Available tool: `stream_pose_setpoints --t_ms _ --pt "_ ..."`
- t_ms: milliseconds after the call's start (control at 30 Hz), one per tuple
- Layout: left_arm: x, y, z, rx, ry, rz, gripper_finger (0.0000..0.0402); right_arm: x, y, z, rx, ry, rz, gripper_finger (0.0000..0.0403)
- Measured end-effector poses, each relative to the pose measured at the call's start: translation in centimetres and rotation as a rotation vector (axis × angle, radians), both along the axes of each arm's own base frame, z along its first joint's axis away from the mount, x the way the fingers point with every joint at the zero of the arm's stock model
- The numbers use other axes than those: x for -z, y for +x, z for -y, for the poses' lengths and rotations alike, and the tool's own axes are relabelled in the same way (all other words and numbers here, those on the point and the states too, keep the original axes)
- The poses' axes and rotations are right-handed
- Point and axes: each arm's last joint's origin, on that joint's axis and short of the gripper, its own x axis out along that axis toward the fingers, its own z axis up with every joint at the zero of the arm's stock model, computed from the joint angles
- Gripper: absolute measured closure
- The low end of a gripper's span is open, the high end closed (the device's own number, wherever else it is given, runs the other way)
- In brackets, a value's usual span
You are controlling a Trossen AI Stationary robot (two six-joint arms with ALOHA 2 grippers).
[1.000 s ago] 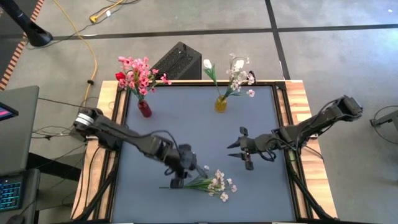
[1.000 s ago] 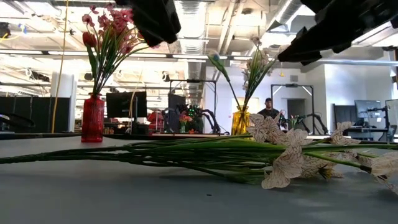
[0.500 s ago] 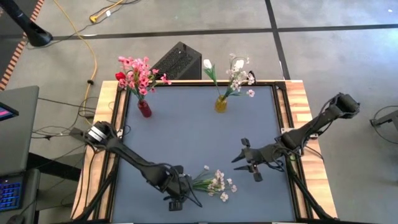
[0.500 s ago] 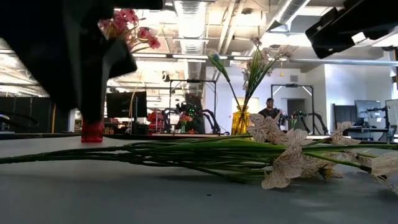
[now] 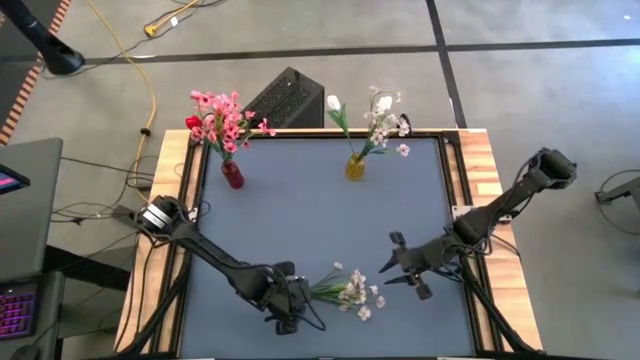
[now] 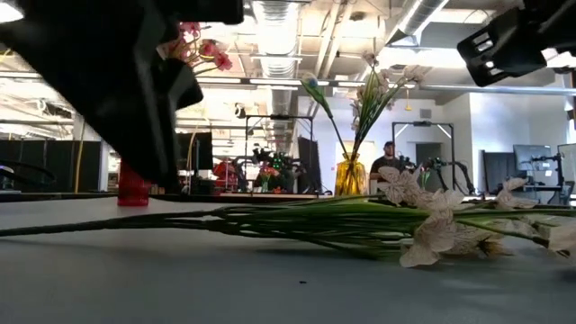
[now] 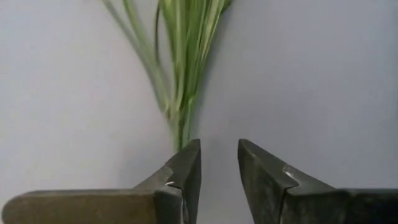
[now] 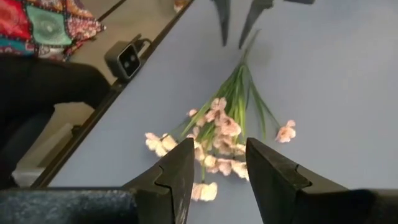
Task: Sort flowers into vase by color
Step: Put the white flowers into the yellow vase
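A pale white-pinkish blossom spray (image 5: 345, 292) lies flat on the mat near the table's near edge, its green stems pointing toward my left gripper (image 5: 290, 318). That gripper is low at the table, open, with its fingertips (image 7: 217, 146) over the stems, which run on past them. My right gripper (image 5: 393, 270) hovers open to the right of the blossoms and faces the spray (image 8: 221, 127). A red vase (image 5: 232, 175) holds pink and red flowers. A yellow vase (image 5: 355, 167) holds a white tulip and pale sprays. My left gripper points steeply down at the spray's stem, which lies right beside one fingertip (image 7: 191, 149), not between the two. I cannot tell whether that finger touches it. The spray rests flat on the mat.
Both vases stand at the table's far edge, apart from each other. A black box (image 5: 285, 98) sits just beyond the far edge. The table's wooden rim (image 5: 480, 170) frames the mat. In the low view my left arm (image 6: 108, 90) hides part of the red vase (image 6: 133, 191).
My left gripper has swung from above the stems toward the near edge and come down toward the mat over the stems. My right gripper has moved toward the near edge, closer to the blossoms. The spray has slid a little toward the table's right.
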Motion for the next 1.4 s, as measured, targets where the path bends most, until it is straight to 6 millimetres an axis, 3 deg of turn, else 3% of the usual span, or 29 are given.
stream_pose_setpoints --t_ms 300,667,1100,1233,1400 --pt "0.6 0.2 -1.6 -0.018 0.072 -0.062 0.0295 0.2 -0.3 -0.4 -0.032 -0.026 -0.008 0.0233" --pt "0.6 0.9 -2.6 0.025 0.010 -0.090 0.0272 0.6 -0.5 -0.2 -0.039 -0.069 -0.043 0.0233" --pt "3.0 0.1 -2.8 0.025 -0.075 -0.091 0.0272 0.6 -0.5 -0.2 -0.044 -0.083 -0.038 0.0233" --pt "3.1 0.1 -2.9 0.031 -0.075 -0.094 0.0296 0.6 -0.5 -0.2 -0.044 -0.083 -0.038 0.0233" --pt "3.1 0.1 -2.9 0.032 -0.073 -0.090 0.0379 0.6 -0.5 -0.2 -0.044 -0.082 -0.038 0.0233"
